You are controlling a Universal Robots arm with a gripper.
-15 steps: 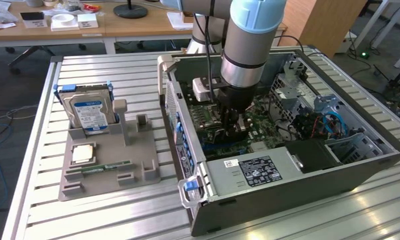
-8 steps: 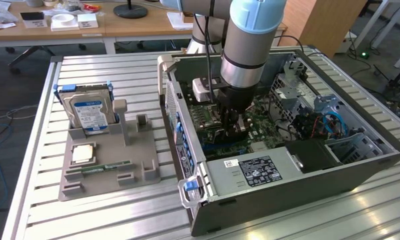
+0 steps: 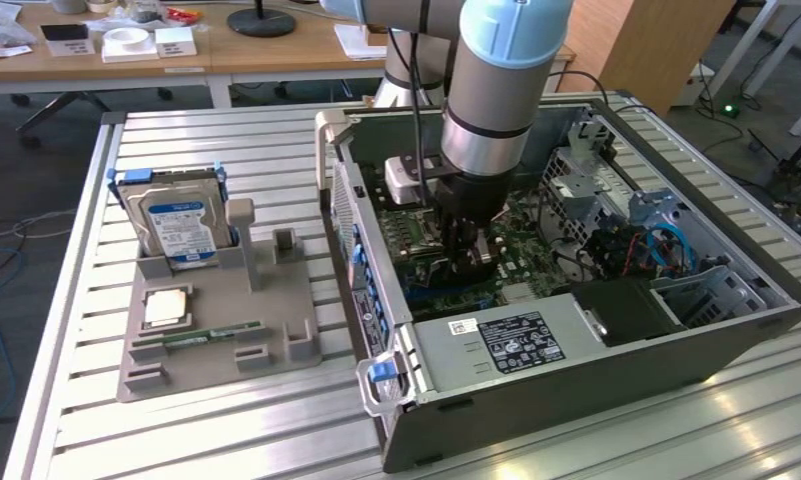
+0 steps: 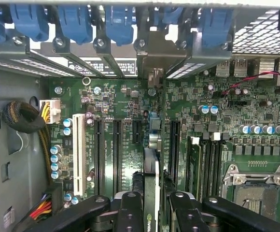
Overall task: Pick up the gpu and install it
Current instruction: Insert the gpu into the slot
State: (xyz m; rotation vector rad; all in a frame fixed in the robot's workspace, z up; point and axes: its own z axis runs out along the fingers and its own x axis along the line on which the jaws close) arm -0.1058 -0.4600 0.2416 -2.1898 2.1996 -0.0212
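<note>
Inside computer case, pincer grips gpu edge-on over motherboard.

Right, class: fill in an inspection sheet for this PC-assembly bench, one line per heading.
Surface: slatted metal table, open computer case on it.
Job's things: gpu edge-on above the motherboard, held between the fingers.
Clutter: grey parts holder with hard drive and memory stick.
Grippers: gripper shut on the gpu, inside the case.
Cables: wire bundle at the case wall.
Surroundings: wooden desks behind.
</note>
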